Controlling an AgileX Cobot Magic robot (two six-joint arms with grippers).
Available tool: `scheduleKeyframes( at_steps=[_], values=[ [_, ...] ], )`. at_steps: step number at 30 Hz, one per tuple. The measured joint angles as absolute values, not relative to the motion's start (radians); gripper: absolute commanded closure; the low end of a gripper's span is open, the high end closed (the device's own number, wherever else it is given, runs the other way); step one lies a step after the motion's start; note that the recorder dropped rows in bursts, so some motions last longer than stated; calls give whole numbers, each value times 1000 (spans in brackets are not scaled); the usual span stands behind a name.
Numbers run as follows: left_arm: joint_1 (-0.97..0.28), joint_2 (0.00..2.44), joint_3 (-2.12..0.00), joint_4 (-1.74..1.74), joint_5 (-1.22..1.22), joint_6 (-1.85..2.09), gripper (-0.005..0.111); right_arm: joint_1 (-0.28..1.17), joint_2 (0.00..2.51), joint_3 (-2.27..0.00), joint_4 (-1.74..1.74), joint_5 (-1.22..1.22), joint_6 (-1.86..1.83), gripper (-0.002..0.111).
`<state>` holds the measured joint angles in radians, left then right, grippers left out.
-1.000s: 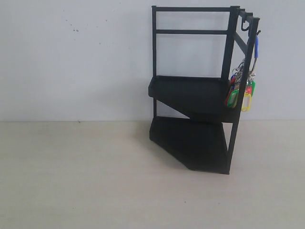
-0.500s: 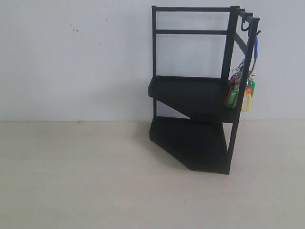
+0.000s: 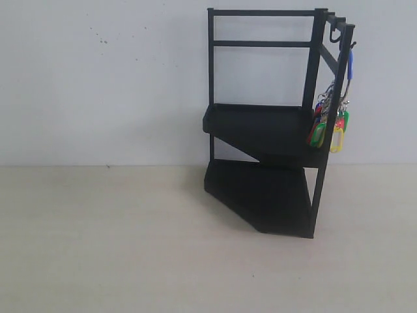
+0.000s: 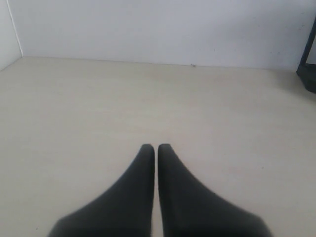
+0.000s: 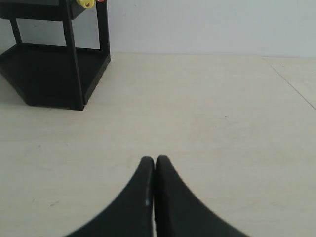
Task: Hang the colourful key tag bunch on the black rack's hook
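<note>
The black rack [image 3: 264, 124] stands against the white wall at the right of the exterior view. The colourful key tag bunch [image 3: 329, 125] hangs by its blue loop [image 3: 350, 65] from the hook [image 3: 353, 45] at the top of the front corner post. Neither arm shows in the exterior view. My left gripper [image 4: 156, 147] is shut and empty above bare table, far from the rack [image 4: 308, 64]. My right gripper [image 5: 154, 159] is shut and empty too, with the rack's lower shelf [image 5: 49, 74] ahead of it and a yellow tag [image 5: 87, 3] at the frame's edge.
The pale wooden table [image 3: 130, 241] runs up to the white wall [image 3: 98, 78]. A table edge [image 5: 291, 81] shows in the right wrist view. A side wall corner [image 4: 14, 29] appears in the left wrist view.
</note>
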<state>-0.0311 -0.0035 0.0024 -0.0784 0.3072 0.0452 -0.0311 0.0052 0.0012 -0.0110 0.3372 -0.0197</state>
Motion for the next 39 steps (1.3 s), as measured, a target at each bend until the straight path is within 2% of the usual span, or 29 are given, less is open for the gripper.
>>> scheduleKeyframes(
  at_steps=[39],
  values=[
    [-31,-4,2,-78,307,45,102,-31,5,1,-11,352,-20,108]
  ],
)
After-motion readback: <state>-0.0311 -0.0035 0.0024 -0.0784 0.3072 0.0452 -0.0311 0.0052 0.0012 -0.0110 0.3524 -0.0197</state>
